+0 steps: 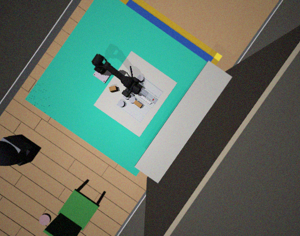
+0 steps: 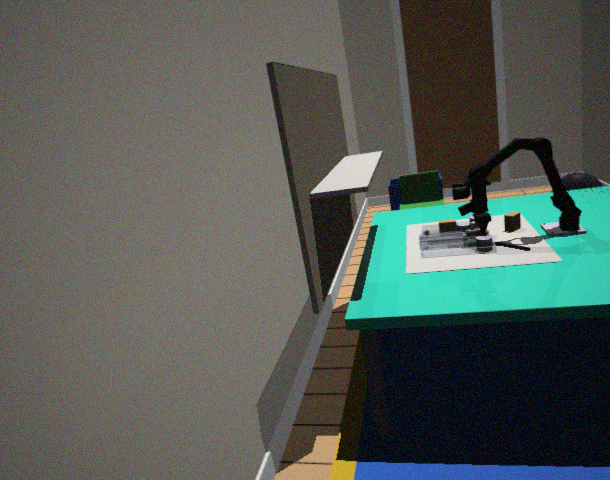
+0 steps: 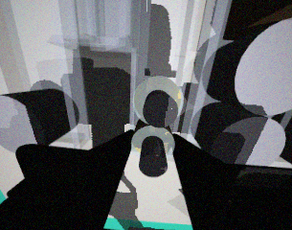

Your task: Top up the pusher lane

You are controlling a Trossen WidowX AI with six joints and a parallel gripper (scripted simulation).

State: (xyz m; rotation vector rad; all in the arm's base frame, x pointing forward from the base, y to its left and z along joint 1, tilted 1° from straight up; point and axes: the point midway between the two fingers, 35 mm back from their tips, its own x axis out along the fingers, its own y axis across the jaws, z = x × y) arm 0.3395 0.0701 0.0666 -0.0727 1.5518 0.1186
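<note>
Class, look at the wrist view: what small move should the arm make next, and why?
Probably ease the held jar slowly forward. The gripper is shut on it, and the matching jar stands just ahead in the clear lane, so a gentle push should slide the row back.
</note>
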